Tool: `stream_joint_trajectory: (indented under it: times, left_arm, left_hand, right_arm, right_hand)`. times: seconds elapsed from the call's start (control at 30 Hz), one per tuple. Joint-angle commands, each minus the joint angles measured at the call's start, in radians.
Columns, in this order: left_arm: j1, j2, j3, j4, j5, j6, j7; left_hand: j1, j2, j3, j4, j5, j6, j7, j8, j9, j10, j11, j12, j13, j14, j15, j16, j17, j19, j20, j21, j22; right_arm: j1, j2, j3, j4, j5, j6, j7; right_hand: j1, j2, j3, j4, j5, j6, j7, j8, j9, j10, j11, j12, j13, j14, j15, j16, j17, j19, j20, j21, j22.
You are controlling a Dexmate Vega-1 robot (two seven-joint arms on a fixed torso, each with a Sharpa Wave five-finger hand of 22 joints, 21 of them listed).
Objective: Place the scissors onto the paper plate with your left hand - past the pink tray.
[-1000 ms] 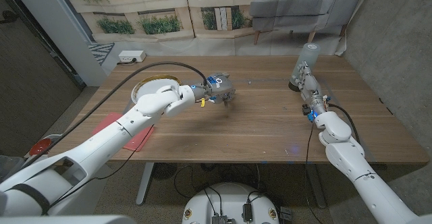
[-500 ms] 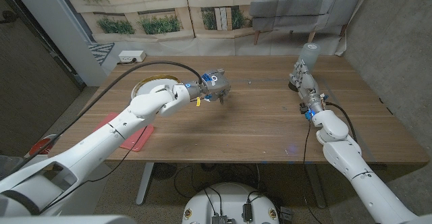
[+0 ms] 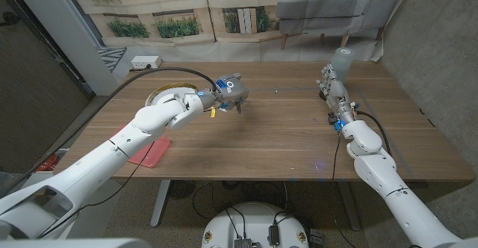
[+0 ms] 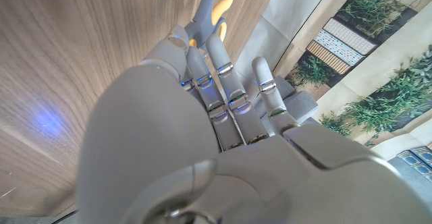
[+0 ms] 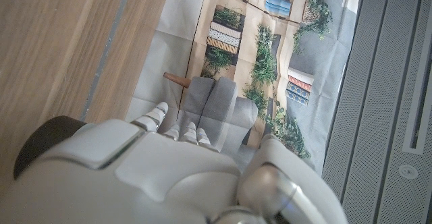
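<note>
Shown mid-carry: left robot hand [image 3: 231,93] raised over the tabletop [image 3: 284,136], fingers [image 4: 217,62] closed around the scissors [image 4: 214,1], whose grey-and-yellow end juts out past the fingertips in the left wrist view. Small yellow thing in the head view only a tag on the left wrist, on the side nearer the robot. Scissors therefore off the tabletop, in the hand, not yet at their goal.

Paper plate [image 3: 166,96] taken as landmark: left robot hand beside it toward the table's middle, near its rim but not above it. Plate partly covered by the left forearm and crossed by a black cable [image 3: 175,72]. Pink tray [image 3: 147,150] on the robot's side of the plate, under the left arm, at the near edge.

Step in hand, as judged: transport of the scissors toward the plate. Next move called for: a short sideways travel until above the plate's centre, then a descent and a release low enough to keep the scissors from sliding off the shallow rim.

Right robot hand [image 3: 332,86] well apart from the plate, across the table, close to a clear tumbler [image 3: 341,60] on a dark base; fingers open.
</note>
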Motion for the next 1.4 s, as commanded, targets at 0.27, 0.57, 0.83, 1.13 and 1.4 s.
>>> stream_joint_trajectory:
  times: [0.27, 0.57, 0.83, 1.13, 1.4]
  left_arm:
    - [0.041, 0.039, -0.067, -0.014, 0.004, 0.039, 0.000]
    - [0.037, 0.048, -0.080, 0.004, 0.001, 0.056, -0.005]
    - [0.028, 0.053, -0.080, 0.023, 0.003, 0.064, -0.004]
    - [0.025, 0.063, -0.086, 0.031, 0.002, 0.078, -0.006]
    - [0.031, 0.073, -0.097, 0.032, -0.001, 0.095, -0.015]
  left_hand:
    - [0.007, -0.003, 0.004, -0.001, 0.001, 0.105, 0.091, -0.007, 0.005, 0.013, -0.002, -0.011, 0.010, 0.013, -0.126, -0.009, 0.012, -0.007, -0.001, 0.018, -0.003]
    - [0.007, -0.004, 0.004, -0.001, 0.001, 0.107, 0.088, -0.011, 0.005, 0.018, -0.004, -0.020, 0.013, 0.018, -0.125, -0.014, 0.017, -0.011, -0.002, 0.028, -0.009]
    - [0.006, -0.004, 0.004, 0.000, 0.000, 0.109, 0.087, -0.013, 0.005, 0.019, -0.004, -0.028, 0.016, 0.020, -0.125, -0.019, 0.022, -0.012, -0.002, 0.035, -0.013]
    - [0.005, -0.005, 0.004, 0.000, 0.000, 0.113, 0.083, -0.015, 0.006, 0.022, -0.006, -0.033, 0.023, 0.022, -0.125, -0.024, 0.027, -0.014, -0.003, 0.043, -0.018]
    - [0.005, -0.006, 0.003, 0.000, -0.001, 0.114, 0.084, -0.018, 0.006, 0.025, -0.006, -0.039, 0.028, 0.026, -0.126, -0.028, 0.032, -0.017, -0.004, 0.050, -0.022]
  right_arm:
    - [0.021, 0.011, -0.015, 0.001, -0.019, -0.007, -0.011]
    - [0.039, 0.021, -0.023, 0.017, -0.026, -0.010, -0.014]
    - [0.052, 0.026, -0.026, 0.029, -0.032, -0.011, -0.014]
    - [0.062, 0.034, -0.027, 0.041, -0.034, -0.008, -0.016]
    - [0.070, 0.038, -0.030, 0.050, -0.039, -0.004, -0.015]
  right_hand:
    - [0.003, 0.002, 0.002, 0.000, -0.003, 0.002, 0.006, 0.005, 0.003, 0.002, 0.003, -0.001, 0.003, 0.000, 0.006, 0.001, 0.002, -0.001, -0.007, 0.006, 0.003]
    - [0.004, 0.002, 0.002, 0.000, -0.004, 0.002, 0.006, 0.005, 0.003, 0.002, 0.003, -0.001, 0.003, 0.000, 0.006, 0.001, 0.002, -0.003, -0.009, 0.005, 0.003]
    - [0.004, 0.002, 0.002, 0.000, -0.004, 0.002, 0.006, 0.005, 0.003, 0.003, 0.002, -0.001, 0.003, 0.000, 0.006, 0.001, 0.002, -0.004, -0.010, 0.005, 0.003]
    - [0.004, 0.002, 0.002, 0.000, -0.004, 0.003, 0.005, 0.005, 0.003, 0.003, 0.003, -0.001, 0.003, 0.001, 0.005, 0.001, 0.002, -0.004, -0.011, 0.005, 0.003]
    - [0.004, 0.001, 0.002, -0.001, -0.005, 0.003, 0.004, 0.005, 0.003, 0.004, 0.003, -0.001, 0.003, 0.001, 0.005, 0.001, 0.002, -0.004, -0.012, 0.005, 0.003]
